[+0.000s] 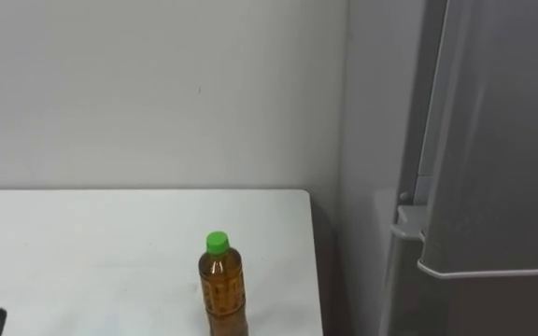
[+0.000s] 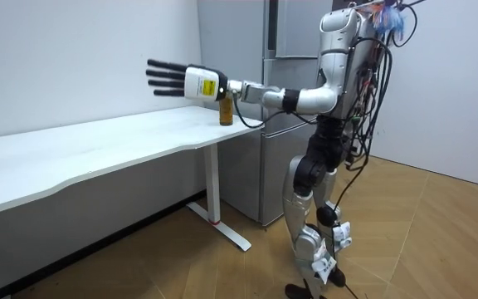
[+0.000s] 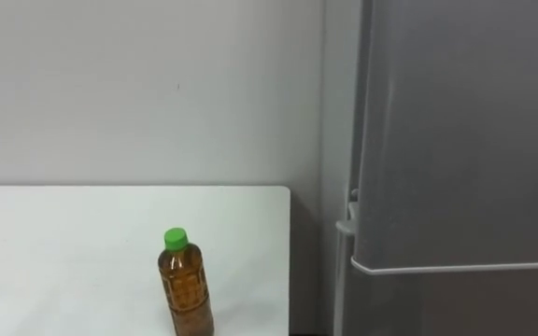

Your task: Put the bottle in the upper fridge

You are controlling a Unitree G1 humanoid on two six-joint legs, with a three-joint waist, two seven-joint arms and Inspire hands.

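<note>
The plastic bottle (image 1: 222, 291) is amber-brown with a bright green cap (image 1: 217, 244). Beneath the bottle the flat worktop (image 1: 82, 243) is plain white. Behind the bottle the wall (image 1: 157, 93) is pale grey, and right of it the tall fridge (image 1: 493, 168) is silver-grey. The left hand (image 2: 191, 83) has black fingers (image 2: 163, 76) and a white back. The wooden floor (image 2: 438, 241) is light brown herringbone.

The left hand (image 2: 173, 79) is held out above the table (image 2: 98, 154), fingers straight; the bottle (image 2: 226, 114) is seen upright near the table's end
</note>
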